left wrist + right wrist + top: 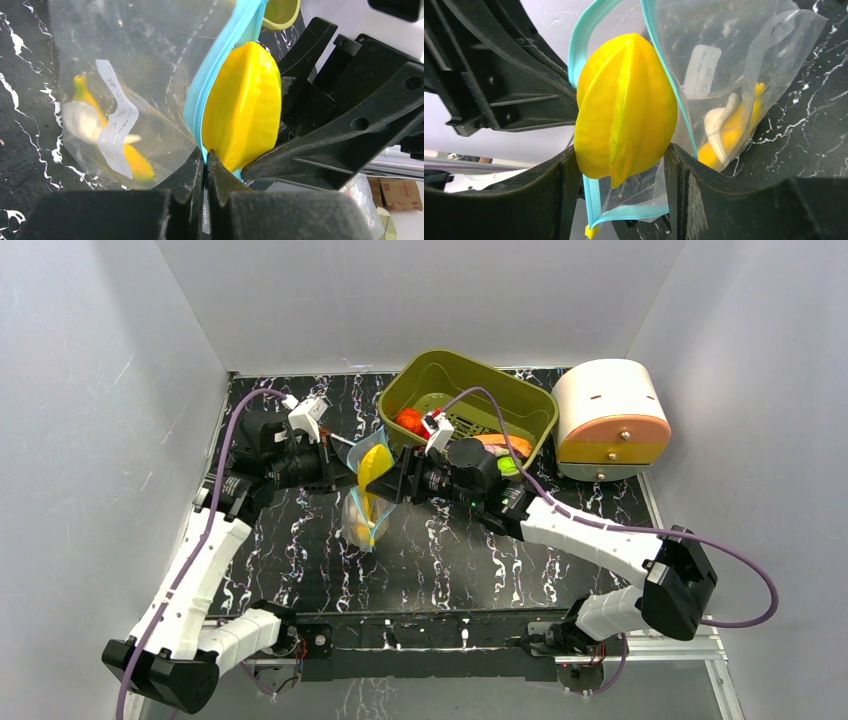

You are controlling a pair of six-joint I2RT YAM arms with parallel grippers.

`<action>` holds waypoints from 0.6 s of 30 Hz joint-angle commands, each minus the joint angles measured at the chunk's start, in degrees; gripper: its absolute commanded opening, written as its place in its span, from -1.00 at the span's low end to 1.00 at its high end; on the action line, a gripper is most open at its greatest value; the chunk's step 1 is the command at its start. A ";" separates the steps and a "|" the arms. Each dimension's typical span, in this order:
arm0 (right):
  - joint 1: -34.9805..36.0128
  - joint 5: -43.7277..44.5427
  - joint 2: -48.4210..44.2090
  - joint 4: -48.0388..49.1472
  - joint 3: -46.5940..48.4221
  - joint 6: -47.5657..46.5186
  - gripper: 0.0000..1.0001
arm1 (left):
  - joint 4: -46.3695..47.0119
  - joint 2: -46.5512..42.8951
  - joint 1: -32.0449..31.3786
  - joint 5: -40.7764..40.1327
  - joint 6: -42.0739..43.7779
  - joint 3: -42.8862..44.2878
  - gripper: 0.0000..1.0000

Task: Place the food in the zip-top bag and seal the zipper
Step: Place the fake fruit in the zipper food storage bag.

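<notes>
Right claw (621, 154) clamps a yellow fruit (624, 100), perhaps starfruit; left claw (206, 156) pinches the zipper (216, 62).

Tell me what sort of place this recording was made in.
Most likely a lab test booth for robot manipulation, not a kitchen: plain white walls box in a black marbled table, and toy food lies in an olive-green tub.

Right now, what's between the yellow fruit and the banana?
The teal zipper of the bag crosses between them, shown in both wrist views.
</notes>
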 commanded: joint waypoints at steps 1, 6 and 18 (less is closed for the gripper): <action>-0.07 3.77 -0.79 -3.17 0.48 -2.10 -0.39 | 2.11 -1.88 -0.25 1.99 -0.81 -0.19 -1.00; -0.15 6.55 2.00 -12.85 5.45 -4.25 -0.27 | 3.67 -2.44 -0.24 2.44 -1.96 -1.36 -1.00; -0.08 6.70 2.79 -13.82 10.34 -4.23 0.23 | 7.05 -4.54 -0.28 3.15 -5.80 -5.81 -1.00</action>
